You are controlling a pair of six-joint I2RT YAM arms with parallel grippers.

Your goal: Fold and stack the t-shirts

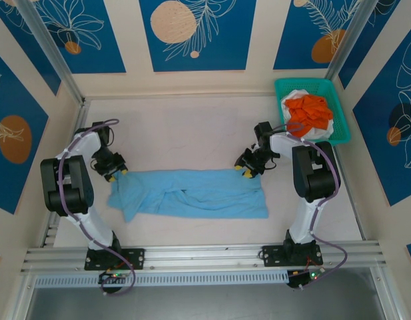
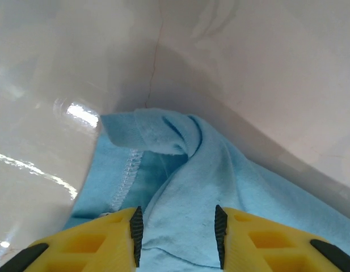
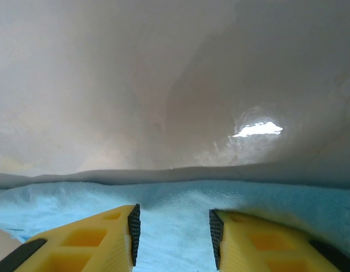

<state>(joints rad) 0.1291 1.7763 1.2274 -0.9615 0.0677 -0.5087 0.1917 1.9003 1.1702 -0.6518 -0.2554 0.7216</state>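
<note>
Take the light blue t-shirt (image 1: 192, 193) as your landmark: it lies flat on the counter (image 1: 185, 127) as a long band running left to right between the two arms, with rumpled folds across its middle and its left end wider and more ragged than its right. Your left pincer (image 1: 116, 175) sits at the shirt's far left corner, low over the cloth. In the left wrist view its yellow fingers (image 2: 101, 238) stand apart with blue cloth lying across the gap between the dark pads, not pinched by them. Just beyond them the corner of the shirt is turned over on itself, and a stitched hem runs along the edge on the left. Your right pincer (image 1: 248, 171) is at the shirt's far edge, near its right end. It is apart too, and in the right wrist view the fingers (image 3: 260, 243) straddle a flat stretch of blue cloth whose edge lies just ahead, with bare glossy counter past it. Neither pincer is clamped on anything. The other two shirts are well apart from the blue one, beyond its right end and toward the far wall — the orange t-shirt (image 1: 308, 112) is bunched on top of the white t-shirt (image 1: 323, 131), both inside the teal basket (image 1: 282, 85).
</note>
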